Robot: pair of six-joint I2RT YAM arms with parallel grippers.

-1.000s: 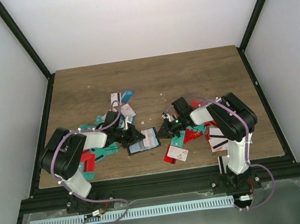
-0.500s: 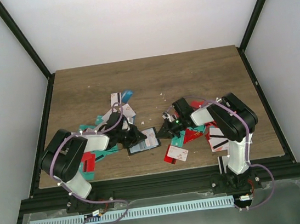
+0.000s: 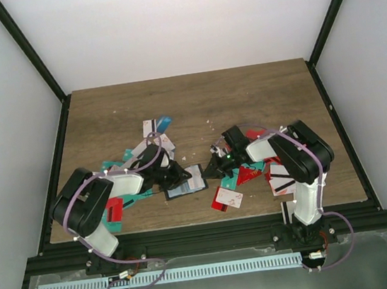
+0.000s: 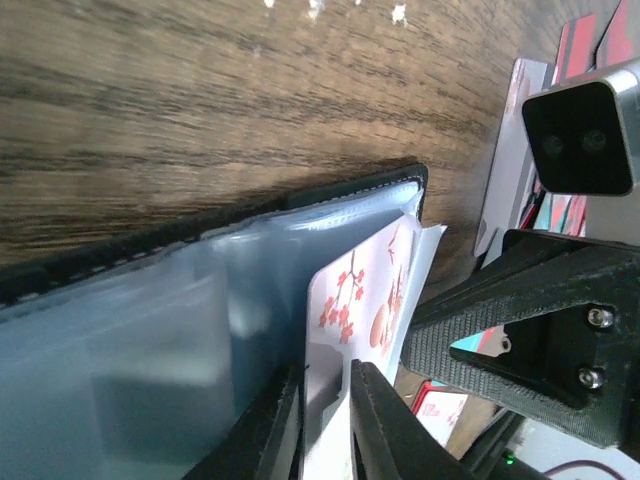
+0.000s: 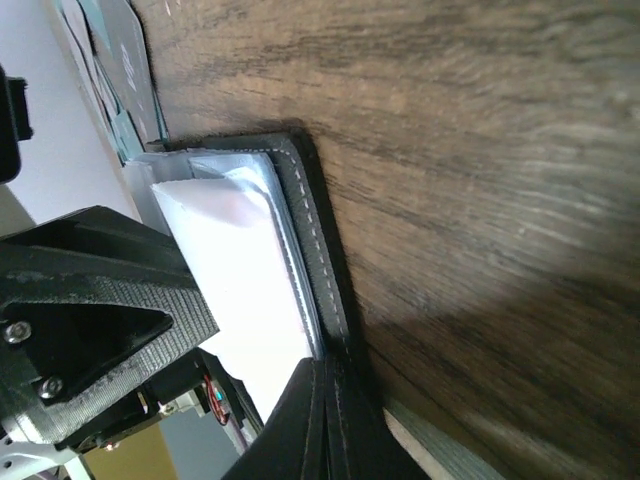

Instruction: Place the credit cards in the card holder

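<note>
Centrally, both arms meet at the card holder [image 3: 188, 183], which lies open near the front middle of the table [image 3: 244, 95]

Left gripper [image 3: 172, 176], at the holder's 9 o'clock, has its jaws slightly parted with the edge of a white blossom-print card [image 4: 355, 300] between them, that card partway inside a clear sleeve; right gripper [image 3: 212, 169], at 3 o'clock, is pinched closed on the holder's black stitched cover edge. Loose credit cards [image 3: 156, 131] crowd both sides, one spread from 9 to 11 o'clock around the left arm, another at 3 to 4 o'clock under the right arm; a red card [image 3: 227, 197] lies close at 5 o'clock, and pale specks [image 3: 209, 122] dot the wood towards 12 o'clock
</note>
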